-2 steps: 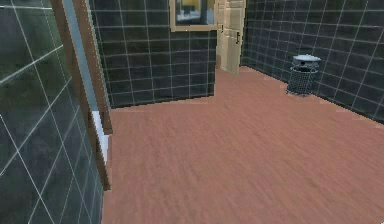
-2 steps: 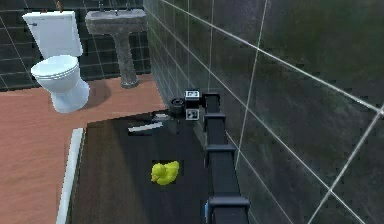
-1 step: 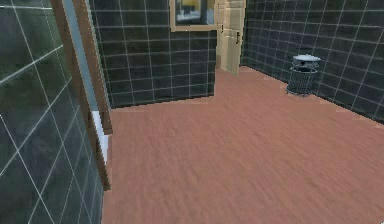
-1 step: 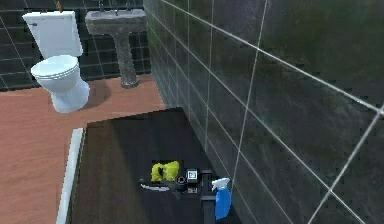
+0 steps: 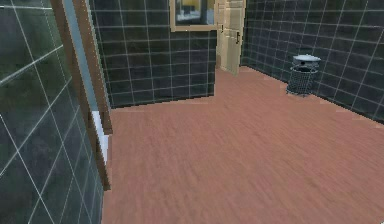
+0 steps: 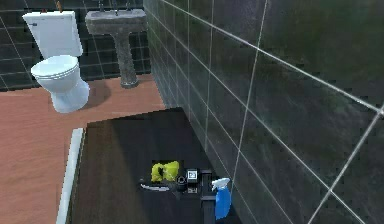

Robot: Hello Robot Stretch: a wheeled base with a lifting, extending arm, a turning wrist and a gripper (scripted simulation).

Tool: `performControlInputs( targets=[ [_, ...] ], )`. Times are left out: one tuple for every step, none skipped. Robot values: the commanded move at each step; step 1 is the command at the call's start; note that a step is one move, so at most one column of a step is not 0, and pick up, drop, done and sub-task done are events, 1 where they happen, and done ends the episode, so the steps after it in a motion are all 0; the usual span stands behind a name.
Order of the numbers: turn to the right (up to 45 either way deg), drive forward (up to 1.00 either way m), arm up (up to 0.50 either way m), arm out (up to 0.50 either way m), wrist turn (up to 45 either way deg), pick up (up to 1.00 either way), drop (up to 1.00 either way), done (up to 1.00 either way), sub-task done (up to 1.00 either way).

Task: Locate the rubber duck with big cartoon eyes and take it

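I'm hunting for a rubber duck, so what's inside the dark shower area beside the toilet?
On the dark shower floor are a yellow-green blob and a blue spray bottle. The gripper crosses the blob's lower edge, so its full shape is hidden.

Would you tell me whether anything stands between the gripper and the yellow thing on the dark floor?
Nothing visible does: the gripper is right by the yellow thing on the dark floor. The blue spray bottle stands on the arm's other side, by the tiled wall.

Dark square arm bar [image 6: 206, 207]; white square [image 6: 192, 176] with black marks; dark gripper [image 6: 150, 186] body, thin fingers.
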Motion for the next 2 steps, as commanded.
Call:
performControlInputs(
  targets=[
    [0.0, 0.00, 0.10, 0.00, 0.0, 0.00, 0.00, 0.00, 0.00],
    [0.0, 0.00, 0.00, 0.00, 0.0, 0.00, 0.00, 1.00, 0.00]
  ],
)
